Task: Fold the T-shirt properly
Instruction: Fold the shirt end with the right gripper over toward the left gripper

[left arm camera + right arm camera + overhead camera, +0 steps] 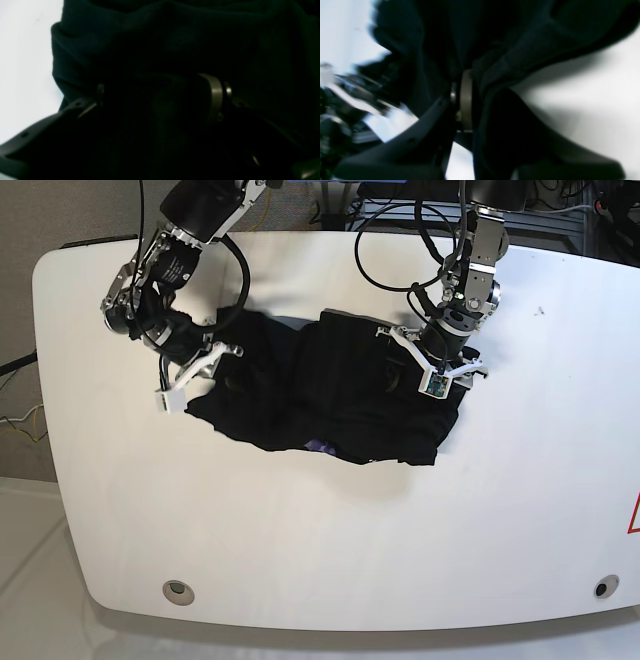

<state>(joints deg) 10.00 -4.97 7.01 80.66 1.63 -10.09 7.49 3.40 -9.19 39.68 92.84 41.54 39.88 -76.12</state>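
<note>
The large, plain black, soft matte cloth T-shirt (330, 395) lies bunched in a rumpled heap on the far half of the white rounded tabletop (330, 550), with a small purple patch showing at its near edge. It looks light, limp and floppy: it will sag and crease wherever it hangs unsupported, and a single pinch is likely to lift only a layer or two. It should not be slippery or fragile.

The right gripper (185, 380), at the heap's left end, has its fingers clenched on a thick fold of the black cloth, which drapes over both sides of the jaws in the right wrist view. The left gripper (440, 370) sits on the heap's right end with its fingers spread wide and cloth bulging between them; I cannot tell whether it truly holds anything.

Better holds, I judge, are hems, shoulder seams or sleeve edges, taken at two well-apart points so the cloth can be spread flat.
</note>
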